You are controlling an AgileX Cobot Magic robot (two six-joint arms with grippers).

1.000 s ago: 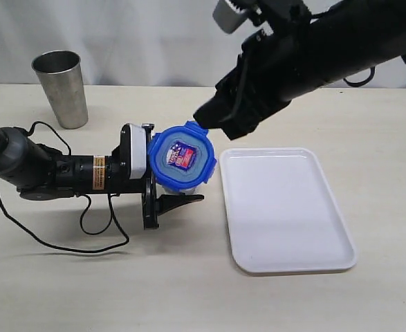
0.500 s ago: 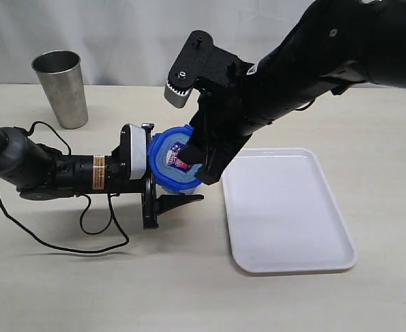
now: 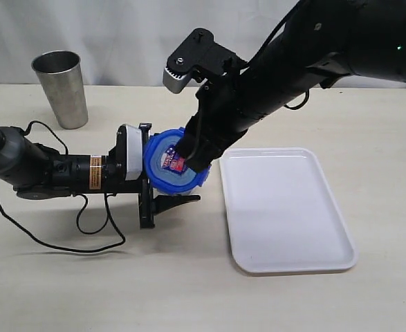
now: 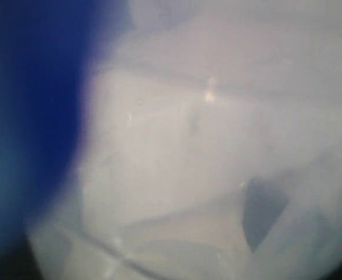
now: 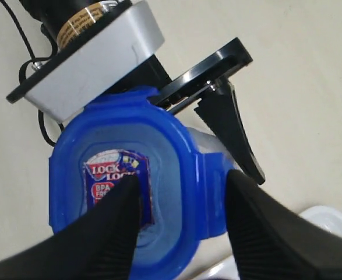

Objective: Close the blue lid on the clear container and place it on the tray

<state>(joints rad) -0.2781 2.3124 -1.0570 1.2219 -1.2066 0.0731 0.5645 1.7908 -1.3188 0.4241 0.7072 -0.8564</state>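
Note:
The blue lid [image 3: 158, 162] [image 5: 172, 153] sits on top of the clear container [image 5: 209, 143], whose blurred wall fills the left wrist view [image 4: 188, 163]. In the exterior view the lid hides almost all of the container. My left gripper [image 3: 169, 181] is held level a little above the table, shut on the container from the left side. Its lower black finger [image 3: 175, 201] shows below the lid. My right gripper [image 3: 189, 153] [image 5: 181, 178] is closed on the lid's side flap. One finger rests on the red-and-white label and the other is outside a side flap. The white tray [image 3: 285, 214] lies just right of the container.
A tapered steel cup [image 3: 61, 88] stands at the back left. A black cable [image 3: 85, 232] loops on the table below the left arm. The right arm reaches in from the upper right, above the tray's far edge. A tray corner [image 5: 329, 220] shows beside the right fingers.
The right gripper has come down from the upper right onto the lid and now straddles its right flap. The left gripper with the container has shifted slightly left.

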